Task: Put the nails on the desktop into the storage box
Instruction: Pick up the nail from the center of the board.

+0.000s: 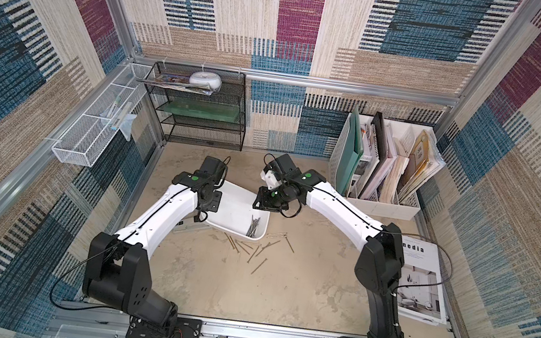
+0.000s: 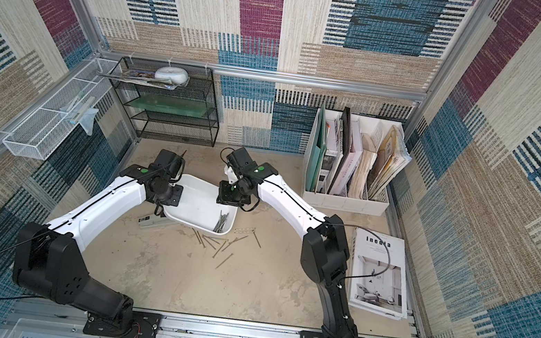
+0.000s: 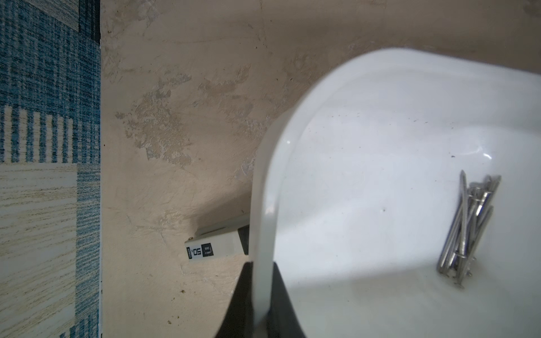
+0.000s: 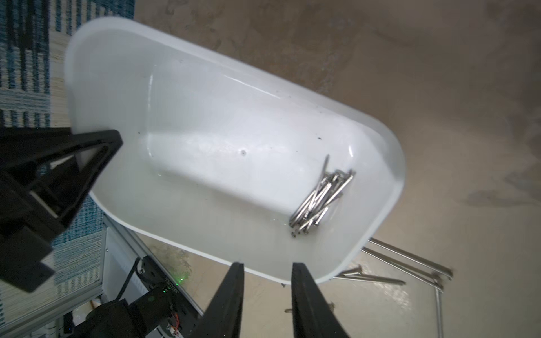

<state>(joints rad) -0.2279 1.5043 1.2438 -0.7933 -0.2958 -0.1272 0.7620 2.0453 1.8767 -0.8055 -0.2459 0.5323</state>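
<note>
Desktop point(image 1: 280, 287): beige and mottled; its near left part is covered by the left arm.
Storage box point(image 1: 237, 208): left of centre; its left end is hidden under the left wrist in both top views.
Left gripper point(image 3: 261, 272): fingers pinching the box's left rim.
Right gripper point(image 4: 266, 281): fingers spread and empty over the box's far right end.
Grey carton point(image 3: 213, 248): half hidden under the box.
Nails point(image 4: 322, 199): overlapping pile in the box's near right corner; number unclear.
Loose nails point(image 1: 252, 247): scattered just near that corner.
</note>
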